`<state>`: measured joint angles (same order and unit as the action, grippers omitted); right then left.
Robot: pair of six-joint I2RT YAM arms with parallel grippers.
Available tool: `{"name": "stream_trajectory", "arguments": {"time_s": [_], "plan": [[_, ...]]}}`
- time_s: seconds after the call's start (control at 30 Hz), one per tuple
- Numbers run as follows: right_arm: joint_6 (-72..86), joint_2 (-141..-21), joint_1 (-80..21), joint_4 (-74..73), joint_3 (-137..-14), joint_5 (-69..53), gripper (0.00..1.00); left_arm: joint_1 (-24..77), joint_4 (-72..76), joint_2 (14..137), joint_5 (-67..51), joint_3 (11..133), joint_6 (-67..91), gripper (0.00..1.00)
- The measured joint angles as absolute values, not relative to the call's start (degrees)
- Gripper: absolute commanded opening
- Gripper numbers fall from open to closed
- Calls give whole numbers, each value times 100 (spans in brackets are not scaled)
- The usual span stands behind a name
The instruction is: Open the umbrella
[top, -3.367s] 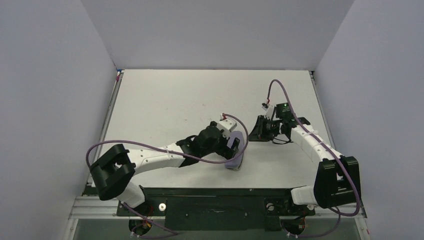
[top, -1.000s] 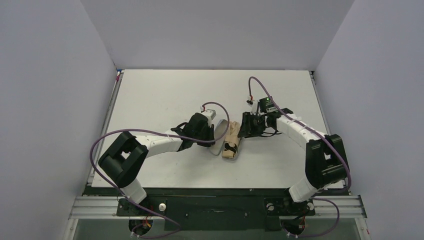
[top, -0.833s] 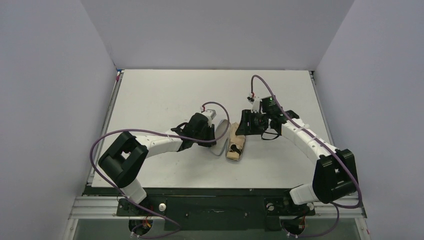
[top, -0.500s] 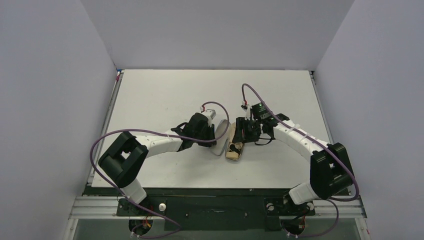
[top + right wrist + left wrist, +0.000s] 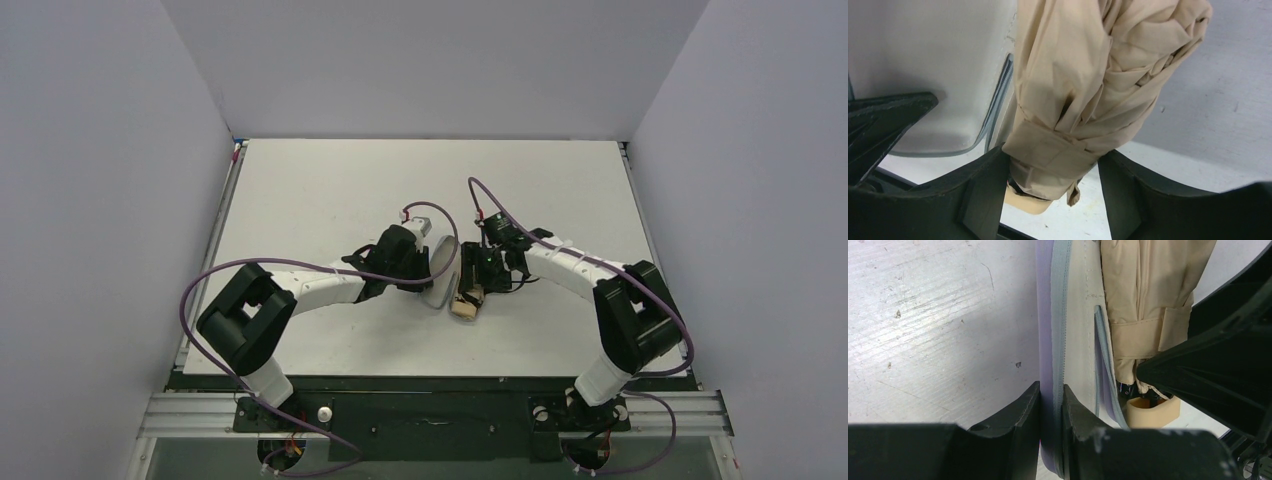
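Observation:
The folded tan umbrella [image 5: 466,303] lies mid-table, its wrap strap [image 5: 1050,150] round it and its tan knob handle [image 5: 1024,200] at the near end. Beside it, on its left, lies its lavender case [image 5: 438,272], unzipped with the pale lining showing [image 5: 1079,315]. My left gripper [image 5: 1051,395] is shut on the case's zipper edge [image 5: 1050,340]. My right gripper [image 5: 1053,165] hangs open over the umbrella [image 5: 1098,75], its jaws astride the strapped end; the left finger [image 5: 983,185] touches the strap, the right one stands just clear.
The white table [image 5: 330,190] is walled by grey panels at the left, back and right. The two grippers work close together, with my right one's black body [image 5: 1218,365] right next to the case. Purple cables loop over both arms.
My right gripper has slid left and nearer along the umbrella to its strapped end, and its jaws have spread wider. The left gripper has come down and shut on the case.

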<state>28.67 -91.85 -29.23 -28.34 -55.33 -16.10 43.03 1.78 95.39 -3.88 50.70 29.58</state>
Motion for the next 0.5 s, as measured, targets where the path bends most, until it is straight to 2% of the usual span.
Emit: {"name": "stream_trajectory", "arguments": {"time_s": [0.3, 0.5], "plan": [[3035, -9365, -2932, -2838, -5634, -1577, 59, 4303, 185, 9537, -329, 5070, 2939, 4], [3083, -9618, -2941, -2836, -5756, -1581, 56, 4244, 217, 9537, -318, 4974, 2943, 1]]}}
